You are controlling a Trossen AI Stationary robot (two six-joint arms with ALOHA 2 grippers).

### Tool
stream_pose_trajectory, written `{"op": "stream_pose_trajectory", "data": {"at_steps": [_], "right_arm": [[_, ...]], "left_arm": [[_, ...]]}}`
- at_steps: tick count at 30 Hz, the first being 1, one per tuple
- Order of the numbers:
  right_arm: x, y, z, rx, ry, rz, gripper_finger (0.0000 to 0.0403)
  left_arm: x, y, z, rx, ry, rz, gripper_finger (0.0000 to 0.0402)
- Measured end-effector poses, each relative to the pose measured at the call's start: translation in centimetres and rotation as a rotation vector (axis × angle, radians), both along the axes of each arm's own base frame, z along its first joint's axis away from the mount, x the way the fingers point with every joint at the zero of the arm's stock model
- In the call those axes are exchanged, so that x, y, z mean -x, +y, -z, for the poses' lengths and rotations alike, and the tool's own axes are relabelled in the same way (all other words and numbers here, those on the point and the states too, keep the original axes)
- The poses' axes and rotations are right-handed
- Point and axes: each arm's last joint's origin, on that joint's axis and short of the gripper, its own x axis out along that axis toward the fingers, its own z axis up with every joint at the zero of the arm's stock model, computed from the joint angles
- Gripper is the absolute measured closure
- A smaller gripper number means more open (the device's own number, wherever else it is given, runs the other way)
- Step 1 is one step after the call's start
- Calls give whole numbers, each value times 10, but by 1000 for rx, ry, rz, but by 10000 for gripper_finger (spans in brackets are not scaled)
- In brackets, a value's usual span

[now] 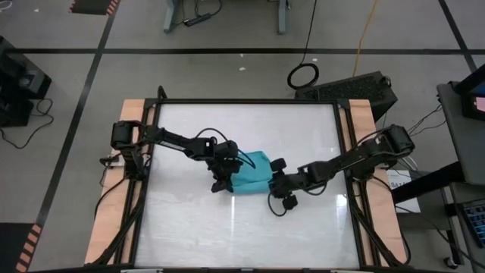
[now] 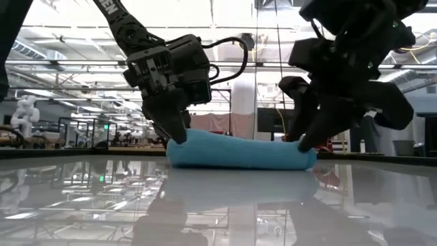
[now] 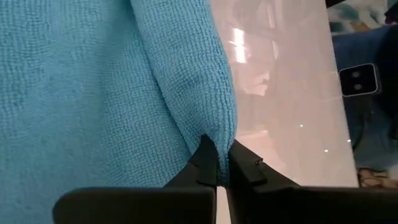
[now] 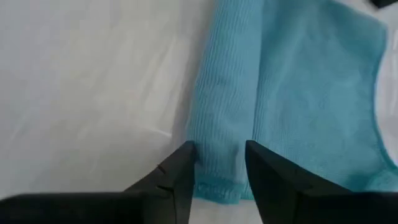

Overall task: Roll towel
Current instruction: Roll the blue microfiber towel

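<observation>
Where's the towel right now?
In the high view the towel lies mid-table, between the left end effector, pinching its edge, and the right end effector at its other end.

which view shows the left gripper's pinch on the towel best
The left wrist view: the left gripper is shut on the towel edge. The low view shows it from the side; the high view hides it under the arm.

Honestly can't read a single label, brand or number from my end. There's some white lettering on the upper arm [image 2: 109, 5] in the low view, but it's cropped and I can't make it out.
</observation>
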Motion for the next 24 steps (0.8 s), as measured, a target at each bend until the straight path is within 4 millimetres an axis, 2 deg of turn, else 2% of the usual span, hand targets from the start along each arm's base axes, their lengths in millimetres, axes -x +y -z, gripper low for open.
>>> {"op": "stream_pose_trajectory", "data": {"at_steps": [6, 14, 17, 22, 24], "right_arm": [[4, -2, 9, -9, -49, -16, 292], [21, -5, 32, -143, -110, 21, 302], [21, -8, 33, -249, -98, 40, 325], [16, -19, 30, -510, -56, 34, 392], [14, -26, 29, -626, -29, 64, 394]], "left_arm": [[-1, -1, 0, 63, 14, 0, 394], [-2, -1, -1, 101, 4, -1, 394], [-2, -3, -1, 106, 20, 1, 389], [-1, -13, 0, 103, 54, 11, 381], [-1, -18, 1, 104, 65, 17, 379]]}}
